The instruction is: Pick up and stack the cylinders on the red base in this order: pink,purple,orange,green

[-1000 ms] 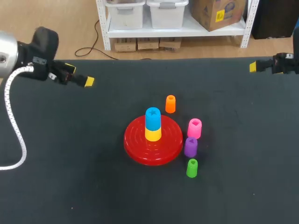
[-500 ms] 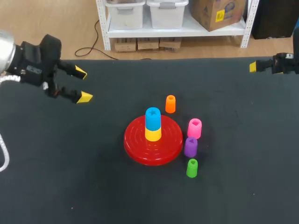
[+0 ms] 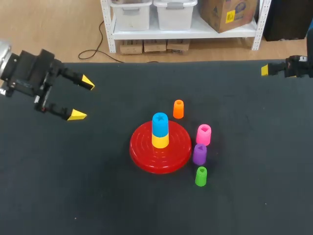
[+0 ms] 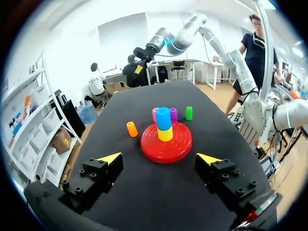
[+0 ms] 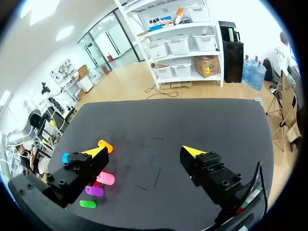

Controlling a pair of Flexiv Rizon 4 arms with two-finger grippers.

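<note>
The black table (image 3: 98, 196) fills the head view. The left gripper (image 3: 82, 99) comes in from the left edge and hangs over the table's far left part, well apart from the toys; its fingers are spread wide with nothing between them. In its wrist view the base lies ahead of the released fingers. The right gripper (image 5: 145, 151) sits at the table's far right corner, fingers likewise wide apart and empty, well away from everything.

The red base (image 3: 146, 152) lies near the table's middle. On its centre stands a yellow cylinder (image 3: 160, 141) with a blue cylinder (image 3: 160, 123) stacked on top, both upright.

The other four stand upright on the table off the base. The pink cylinder (image 3: 204, 134) is just beside the base's right rim. The purple cylinder (image 3: 199, 154) stands next to it, nearer the robot, close against the rim. The orange cylinder (image 3: 178, 108) stands beyond the base, on its far right side. The green cylinder (image 3: 201, 176) is nearest the robot, just past the purple one.
</note>
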